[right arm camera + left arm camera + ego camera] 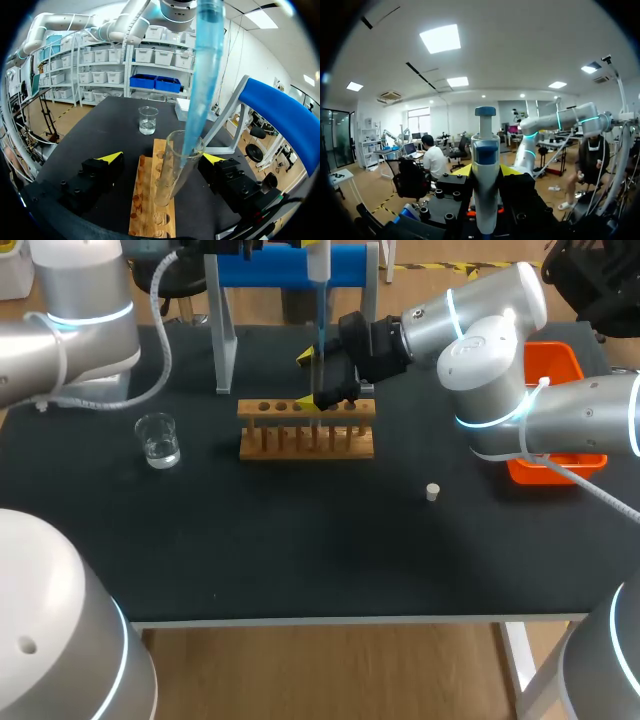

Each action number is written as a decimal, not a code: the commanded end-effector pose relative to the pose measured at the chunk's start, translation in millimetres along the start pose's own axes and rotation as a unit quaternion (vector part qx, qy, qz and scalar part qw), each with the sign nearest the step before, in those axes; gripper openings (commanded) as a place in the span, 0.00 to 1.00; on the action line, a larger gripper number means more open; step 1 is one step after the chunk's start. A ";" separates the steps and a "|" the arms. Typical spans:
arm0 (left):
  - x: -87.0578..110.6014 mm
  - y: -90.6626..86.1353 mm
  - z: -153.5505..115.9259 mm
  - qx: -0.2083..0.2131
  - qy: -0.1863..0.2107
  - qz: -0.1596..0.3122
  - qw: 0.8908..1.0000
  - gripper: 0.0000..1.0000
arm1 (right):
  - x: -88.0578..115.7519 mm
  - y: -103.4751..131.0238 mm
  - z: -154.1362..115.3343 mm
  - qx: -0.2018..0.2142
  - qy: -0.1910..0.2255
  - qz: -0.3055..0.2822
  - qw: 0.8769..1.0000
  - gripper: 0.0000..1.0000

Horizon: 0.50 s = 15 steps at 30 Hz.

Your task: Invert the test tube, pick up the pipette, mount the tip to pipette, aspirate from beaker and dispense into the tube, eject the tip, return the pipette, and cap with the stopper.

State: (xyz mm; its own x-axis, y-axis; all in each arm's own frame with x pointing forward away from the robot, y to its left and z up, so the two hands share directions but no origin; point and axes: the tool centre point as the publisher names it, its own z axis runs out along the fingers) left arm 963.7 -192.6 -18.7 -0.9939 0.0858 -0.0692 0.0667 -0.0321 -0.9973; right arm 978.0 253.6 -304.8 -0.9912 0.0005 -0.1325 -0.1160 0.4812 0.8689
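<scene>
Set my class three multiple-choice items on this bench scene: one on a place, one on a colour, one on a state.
1. Where is the stopper relative to the rack?
A. on the table, right of it in the head view
B. on top of it
C. in one of its holes
2. What colour is the pipette tip?
A. red
B. green
C. blue
3. The left tool is:
A. open and empty
B. shut on the pipette
C. shut on the stopper
Answers: 1 A, it lies alone on the dark table; 2 C, it shows translucent blue; 3 B, it grips the pipette from both sides.
</scene>
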 end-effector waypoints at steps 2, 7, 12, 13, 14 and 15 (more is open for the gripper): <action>-4.6 -1.4 0.0 -0.017 0.013 -0.007 1.000 0.00 | 0.3 0.1 -0.6 0.000 0.000 0.000 1.000 1.00; -3.8 -0.8 0.9 -0.032 0.015 -0.008 0.999 0.00 | 0.3 0.1 -0.6 0.000 0.000 0.000 1.000 1.00; -3.5 0.8 0.6 -0.040 0.010 0.005 0.999 0.00 | 0.3 0.1 -0.6 0.000 0.000 0.000 1.000 1.00; -3.1 0.9 0.4 -0.039 0.012 0.012 0.999 0.00 | 0.3 0.1 -0.6 0.000 0.000 0.000 1.000 1.00; -2.7 0.8 0.5 -0.039 0.012 0.013 0.999 0.00 | 0.3 0.1 -0.6 0.000 0.000 0.000 1.000 1.00; -2.5 0.8 0.5 -0.037 0.012 0.017 0.999 0.00 | 0.3 0.1 -0.6 0.000 0.000 0.000 1.000 1.00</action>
State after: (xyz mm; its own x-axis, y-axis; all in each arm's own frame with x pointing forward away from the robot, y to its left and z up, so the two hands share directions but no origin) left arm 966.7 -194.8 -18.5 -0.9892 0.1084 -0.0983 0.1036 0.0447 -0.9936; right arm 978.0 253.6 -304.8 -0.9912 0.0004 -0.1326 -0.1160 0.4812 0.8689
